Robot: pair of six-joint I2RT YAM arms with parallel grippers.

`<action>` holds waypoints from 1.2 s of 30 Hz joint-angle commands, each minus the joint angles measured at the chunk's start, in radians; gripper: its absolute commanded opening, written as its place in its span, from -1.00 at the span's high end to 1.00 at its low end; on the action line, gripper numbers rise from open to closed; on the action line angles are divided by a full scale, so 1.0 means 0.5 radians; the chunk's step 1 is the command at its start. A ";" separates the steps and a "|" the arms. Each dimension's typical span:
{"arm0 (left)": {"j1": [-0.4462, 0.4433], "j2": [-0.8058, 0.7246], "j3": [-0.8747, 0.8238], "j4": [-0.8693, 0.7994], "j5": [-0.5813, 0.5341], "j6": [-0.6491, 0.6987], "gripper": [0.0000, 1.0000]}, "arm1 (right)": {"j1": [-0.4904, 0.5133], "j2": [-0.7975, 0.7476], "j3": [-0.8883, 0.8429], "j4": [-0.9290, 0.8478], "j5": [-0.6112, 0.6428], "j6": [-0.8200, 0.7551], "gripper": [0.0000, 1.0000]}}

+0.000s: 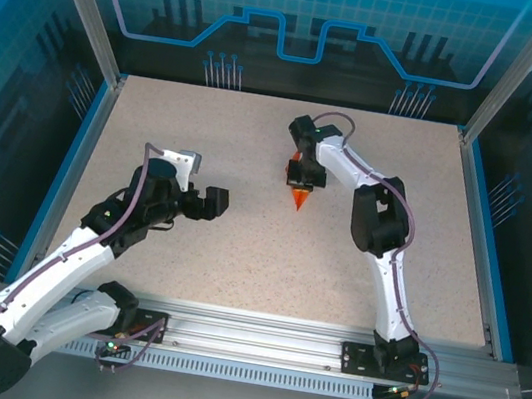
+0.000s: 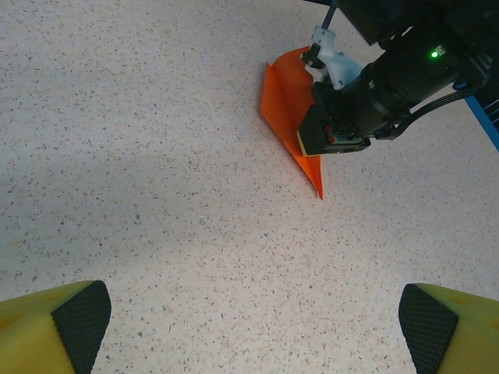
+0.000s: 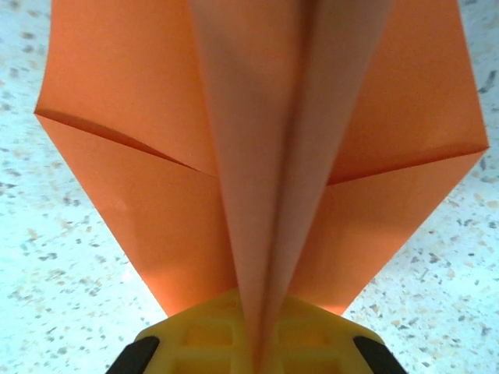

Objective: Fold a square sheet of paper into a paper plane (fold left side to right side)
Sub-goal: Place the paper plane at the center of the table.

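Pinching the paper plane (image 1: 299, 200) by its fold

We see the right claw (image 1: 302, 175) closed tight on the orange plane's centre fold, with the wings spreading to either side. The plane sits nearer the table's (image 1: 237, 256) far edge, its nose pointing toward the near edge. Our left claw (image 1: 213, 201) gapes wide and holds nothing, well apart toward the left edge.

Left gripper (image 1: 219, 202) wide open — right gripper (image 1: 301, 183) clamped.

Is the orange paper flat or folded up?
Folded up. The orange paper is a pointed shape with creases and a wing on either side, and the right hand is shut on its middle fold.
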 commanded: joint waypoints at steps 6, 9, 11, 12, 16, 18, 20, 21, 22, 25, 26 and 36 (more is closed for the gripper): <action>0.018 -0.018 0.007 -0.028 -0.047 0.046 -0.97 | -0.018 0.097 0.083 -0.111 -0.021 -0.016 0.78; 0.016 -0.014 0.021 -0.057 -0.111 0.057 -0.97 | -0.011 0.093 0.076 -0.111 -0.026 -0.012 0.72; 0.015 -0.011 0.035 -0.080 -0.156 0.068 -0.97 | -0.008 0.085 0.077 -0.114 -0.027 -0.014 0.69; 0.015 -0.009 0.038 -0.083 -0.167 0.077 -0.97 | -0.006 0.081 0.074 -0.117 -0.026 -0.015 0.68; 0.017 0.000 0.054 -0.084 -0.194 0.098 -0.97 | 0.002 0.059 0.076 -0.134 -0.014 -0.018 0.61; 0.015 0.008 0.062 -0.085 -0.208 0.099 -0.97 | 0.008 0.040 0.073 -0.140 -0.007 -0.022 0.58; 0.016 0.018 0.072 -0.088 -0.220 0.096 -0.97 | 0.018 0.021 0.064 -0.148 0.003 -0.026 0.56; 0.015 0.025 0.077 -0.092 -0.223 0.093 -0.97 | 0.021 0.012 0.065 -0.153 0.006 -0.027 0.55; 0.017 0.032 0.083 -0.096 -0.229 0.088 -0.97 | 0.025 0.003 0.060 -0.157 0.008 -0.027 0.54; 0.015 0.044 0.092 -0.096 -0.251 0.068 -0.97 | 0.040 -0.034 0.044 -0.166 0.017 -0.030 0.47; 0.015 0.048 0.093 -0.094 -0.263 0.056 -0.97 | 0.048 -0.051 0.033 -0.169 0.018 -0.030 0.44; 0.056 0.064 0.089 -0.049 -0.325 -0.065 -0.98 | 0.096 -0.398 -0.180 -0.178 0.068 -0.051 0.11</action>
